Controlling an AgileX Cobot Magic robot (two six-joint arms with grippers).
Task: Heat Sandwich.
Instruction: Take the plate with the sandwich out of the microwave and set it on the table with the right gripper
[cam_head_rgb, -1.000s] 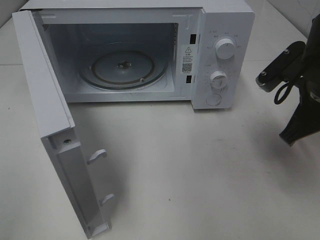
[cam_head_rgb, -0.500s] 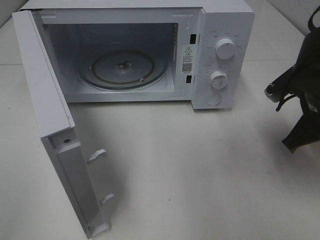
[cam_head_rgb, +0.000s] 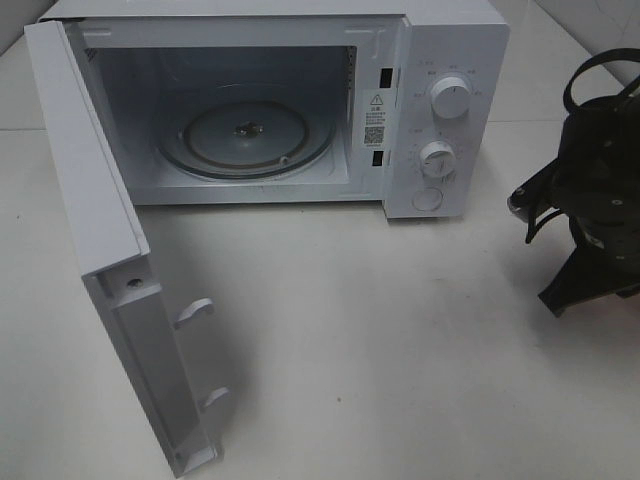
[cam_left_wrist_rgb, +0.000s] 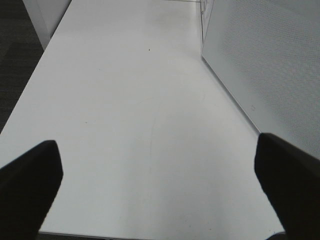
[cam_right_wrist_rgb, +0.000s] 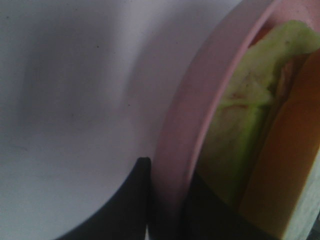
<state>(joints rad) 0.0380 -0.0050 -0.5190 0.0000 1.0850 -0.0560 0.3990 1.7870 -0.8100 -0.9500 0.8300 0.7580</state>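
I am working over a plain white table with a white microwave at the back, its door swung wide on the left and the glass turntable inside bare. The sandwich shows only in my right wrist view, lying on a pink plate, off at the right side of the table where my right arm hangs. It looks soft and light, layered bread with loose green leaf, so squeezing it would crush it or shed the filling; I judge the stiff plate rim the better place to take hold, keeping it level. My right gripper is nearly closed with one finger on each side of that rim, though the view is so close and blurred that I would not swear to how firm the hold is. My left gripper stands wide and holds nothing, just beside the door. The path into the oven looks clear; only the door edge needs watching.
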